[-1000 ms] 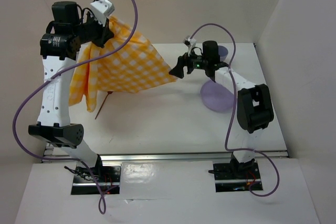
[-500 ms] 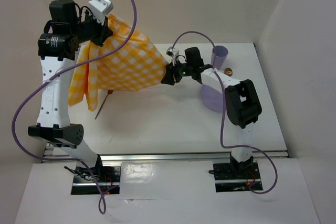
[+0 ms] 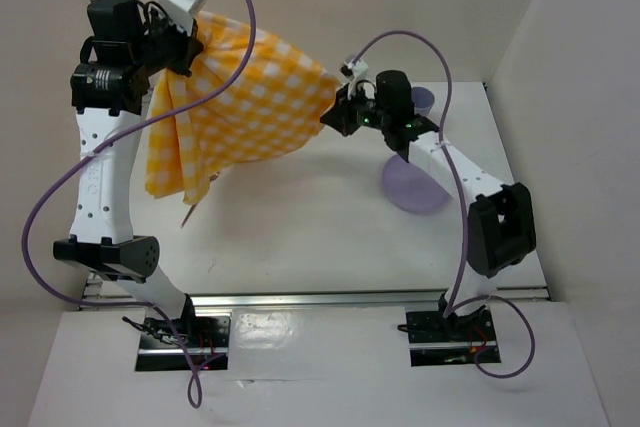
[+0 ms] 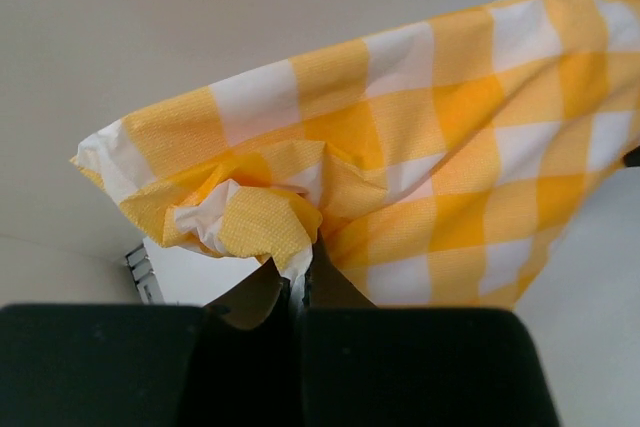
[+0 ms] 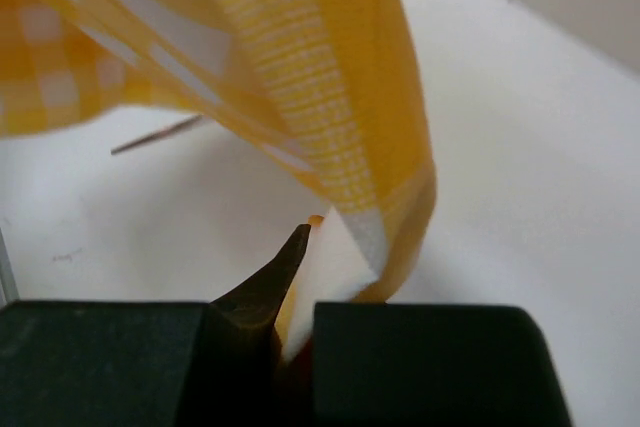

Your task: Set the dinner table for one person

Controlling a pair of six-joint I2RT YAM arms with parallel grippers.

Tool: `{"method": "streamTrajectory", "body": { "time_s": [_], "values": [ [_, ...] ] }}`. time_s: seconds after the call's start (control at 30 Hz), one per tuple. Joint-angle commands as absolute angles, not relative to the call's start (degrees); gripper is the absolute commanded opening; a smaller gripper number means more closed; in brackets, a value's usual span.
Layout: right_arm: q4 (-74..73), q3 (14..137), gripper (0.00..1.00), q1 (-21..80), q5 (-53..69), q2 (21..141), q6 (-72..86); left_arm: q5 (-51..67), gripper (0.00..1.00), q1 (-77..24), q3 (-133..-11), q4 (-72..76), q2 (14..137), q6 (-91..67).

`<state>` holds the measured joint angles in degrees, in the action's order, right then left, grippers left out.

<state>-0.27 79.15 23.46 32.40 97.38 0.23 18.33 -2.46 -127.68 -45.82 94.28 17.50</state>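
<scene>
The left hand (image 3: 186,45) and right hand (image 3: 334,114) are each pinching a corner of the checked cloth (image 3: 240,102), stretching it in the air above the desk (image 3: 300,237), so laying it well means lowering both corners level and taut, clear of the purple plate (image 3: 412,189).

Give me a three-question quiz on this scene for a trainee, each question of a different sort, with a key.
1. True or false: the left pincer is shut on the checked cloth.
2. Where does the purple plate lie? A) flat on the table; B) on top of the cloth; C) held in a pincer.
3. Fill in: the right pincer grips the cloth by its ___.
Key: 1 true; 2 A; 3 corner.
</scene>
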Motion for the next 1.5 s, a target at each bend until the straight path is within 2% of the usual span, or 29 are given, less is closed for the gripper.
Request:
{"method": "streamTrajectory", "body": {
  "time_s": [0.0, 0.1, 0.43, 0.6, 0.73, 0.83, 0.97, 1.07, 1.23, 1.3, 1.33, 1.37, 1.4, 1.43, 1.47],
  "values": [
    [-0.2, 85.2, 0.00, 23.2, 29.4, 92.3, 0.7, 16.2, 0.00, -2.6, -131.2, -40.4, 92.5, 14.6],
    [-4.3, 87.2, 0.00, 23.2, 29.4, 88.0, 0.7, 17.4, 0.00, -3.2, -131.8, -41.0, 92.0, 11.3],
    [-19.5, 81.1, 0.00, 25.5, 25.4, 69.1, 4.8, 16.0, 0.00, -3.2, -111.7, -47.5, 89.2, -0.3],
    [-28.3, 85.1, 0.00, 25.5, 27.0, 68.3, 8.8, 21.4, 0.00, -3.2, -108.5, -48.7, 90.8, -5.2],
    [-30.7, 81.4, 0.00, 25.5, 27.4, 68.3, 12.1, 23.7, 0.00, -3.2, -102.8, -47.1, 90.8, -7.4],
    [-29.2, 76.0, 0.00, 25.5, 25.4, 71.4, 12.9, 24.4, 0.00, -3.2, -98.0, -44.0, 94.1, -8.6],
    [-24.7, 77.8, 0.00, 22.8, 22.9, 82.3, 11.5, 23.7, 0.00, -3.2, -95.7, -40.3, 100.2, -9.5],
    [-23.5, 84.5, 0.00, 17.9, 23.4, 92.7, 11.5, 21.9, 0.00, -3.2, -95.2, -35.6, 103.9, -12.0],
    [-27.3, 105.1, 0.00, 14.2, 26.9, 107.9, 12.8, 20.6, 0.00, -3.2, -105.9, -36.3, 113.1, -15.2],
    [-27.9, 108.7, 0.00, 13.4, 28.6, 114.4, 13.4, 19.6, 0.00, -3.2, -107.5, -35.4, 115.0, -16.1],
    [-28.6, 110.5, 0.05, 13.4, 30.2, 116.6, 13.4, 19.6, 0.00, -3.2, -108.6, -34.8, 115.9, -16.1],
    [-29.6, 114.7, 0.36, 13.4, 30.9, 118.8, 13.4, 19.6, 0.05, -3.2, -109.3, -34.8, 118.3, -15.4],
    [-32.0, 116.6, 0.46, 13.4, 31.7, 122.7, 13.4, 19.6, 0.09, -3.7, -110.1, -35.3, 119.7, -14.8],
    [-32.7, 119.1, 0.58, 13.4, 31.7, 124.1, 13.4, 18.9, 0.23, -4.2, -112.7, -36.8, 122.8, -13.5],
    [-32.7, 119.6, 0.61, 13.4, 30.9, 124.9, 13.4, 17.9, 0.33, -4.2, -114.6, -37.8, 122.9, -13.0]
  ]
}}
